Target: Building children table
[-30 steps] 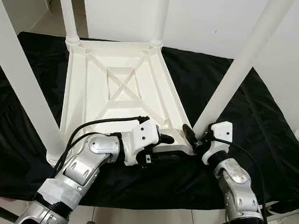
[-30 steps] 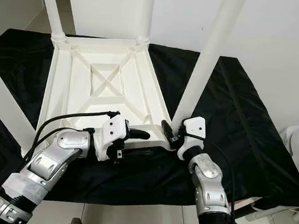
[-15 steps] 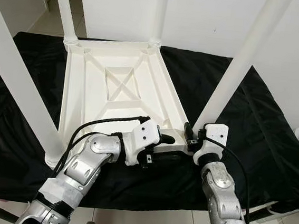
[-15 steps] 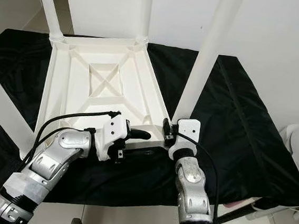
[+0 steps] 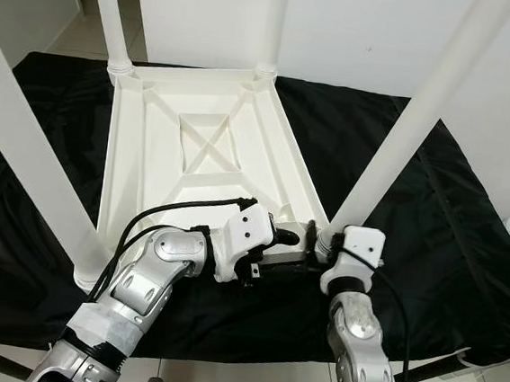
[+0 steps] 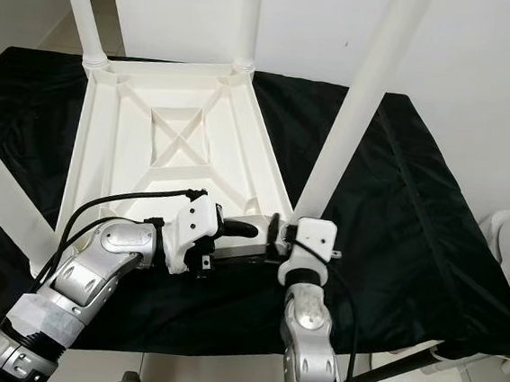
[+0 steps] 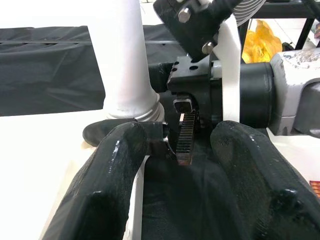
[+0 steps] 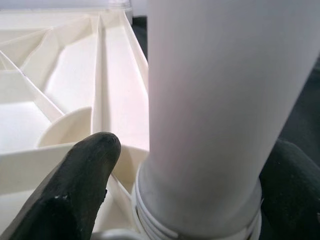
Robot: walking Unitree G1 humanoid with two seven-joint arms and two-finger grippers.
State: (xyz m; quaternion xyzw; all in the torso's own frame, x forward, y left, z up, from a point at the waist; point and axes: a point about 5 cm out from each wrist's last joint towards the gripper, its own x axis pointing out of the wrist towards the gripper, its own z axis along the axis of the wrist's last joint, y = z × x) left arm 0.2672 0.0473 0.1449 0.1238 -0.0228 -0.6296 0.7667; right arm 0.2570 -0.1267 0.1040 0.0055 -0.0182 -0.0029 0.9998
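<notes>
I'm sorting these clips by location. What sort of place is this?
Probably a room in a home: a tiled floor, plain white walls, and a black cloth spread under the upturned white table.
</notes>
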